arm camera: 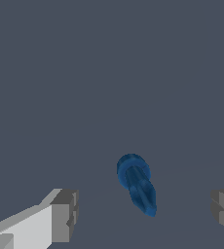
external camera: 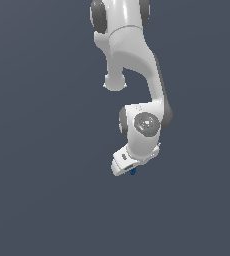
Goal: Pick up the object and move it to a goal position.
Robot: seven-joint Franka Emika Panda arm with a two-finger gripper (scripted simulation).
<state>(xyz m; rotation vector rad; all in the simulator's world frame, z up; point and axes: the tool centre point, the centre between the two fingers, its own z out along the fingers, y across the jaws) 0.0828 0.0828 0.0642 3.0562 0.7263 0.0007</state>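
Pincer [arm camera: 143, 214] spread wide, fingers either side of the peg [arm camera: 136, 184], neither pad touching it. Peg lies on the tabletop [external camera: 37, 200] directly beneath the wrist (only a blue speck in the exterior view), evidently lined up for closing.

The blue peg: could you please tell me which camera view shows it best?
The wrist view. There the blue peg fills a clear patch between the open tool's two fingers, rounded end and ribbed body visible. The exterior view shows only a tiny blue speck peeking from under the white tool.
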